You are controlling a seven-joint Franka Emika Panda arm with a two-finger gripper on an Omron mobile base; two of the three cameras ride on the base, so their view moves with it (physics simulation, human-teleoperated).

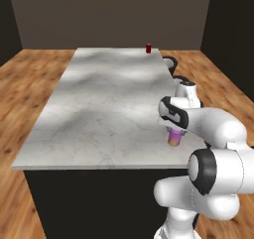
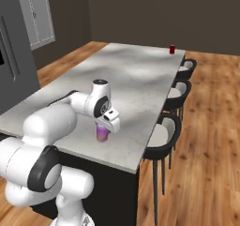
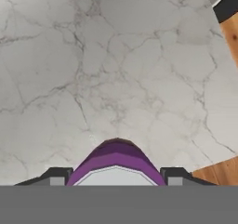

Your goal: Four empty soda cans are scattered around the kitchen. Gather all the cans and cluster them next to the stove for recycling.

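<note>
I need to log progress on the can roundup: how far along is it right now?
Nothing looks gathered yet, and no stove is in view. In hand: the gripper is shut on the purple can, which stands upright near the marble island edge. Left: carry it to the stove, then fetch the red can at the island's far end, plus any others.

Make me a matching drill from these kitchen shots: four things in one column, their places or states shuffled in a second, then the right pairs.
Things
1. purple can
2. red can
3. gripper
4. stools

Places or states
A. tucked along the island's long side, over the wood floor
B. upright at the island's far end
C. shut on the purple can
D. near the island's near edge, between the fingers

Pairs: 1-D, 2-B, 3-C, 4-A
</note>
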